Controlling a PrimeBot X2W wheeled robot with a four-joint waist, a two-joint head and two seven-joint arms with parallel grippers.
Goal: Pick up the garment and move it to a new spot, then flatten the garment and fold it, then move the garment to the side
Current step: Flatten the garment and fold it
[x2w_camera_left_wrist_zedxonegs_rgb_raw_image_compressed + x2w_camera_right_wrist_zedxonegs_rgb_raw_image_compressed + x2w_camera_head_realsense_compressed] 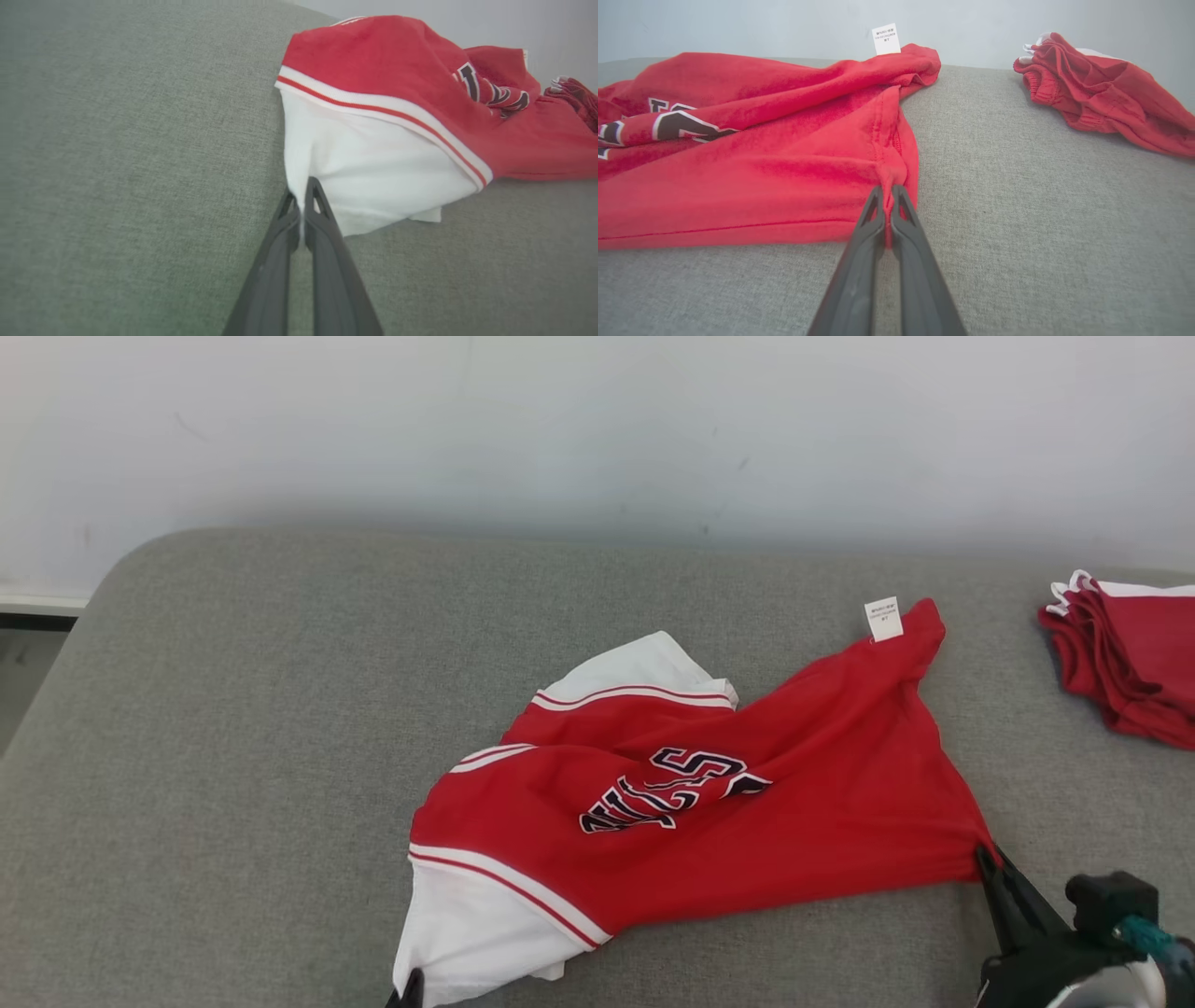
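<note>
"Head view first: where is the garment [728, 803], and what have you got hold of?" my spotter asks.

"It lies rumpled mid-bench [233, 709], running from 7 o'clock up to 1 o'clock, where the label [883, 619] stands up. My left end effector [408, 989] is pinched tight on the white sleeve [467, 924] at 7 o'clock. My right end effector [985, 854] is pinched on the red hem corner [892, 177] at 4 o'clock. Each wrist view shows cloth nipped between closed fingers."

"Why those two spots?"

"They're the two near ends, well apart. I judge that lifting them together lets the garment hang open rather than bunch, which should help when I set it down to flatten."

"Room to move?"

"Plenty of bare bench toward 9 and 10 o'clock, until the rounded corner falls away. At 3 o'clock a second red pile [1130, 663] sits apart from my garment, so I'd steer away from that side. The wall [597, 429] closes off 12 o'clock, so I'd lift clear first and then carry left."
</note>
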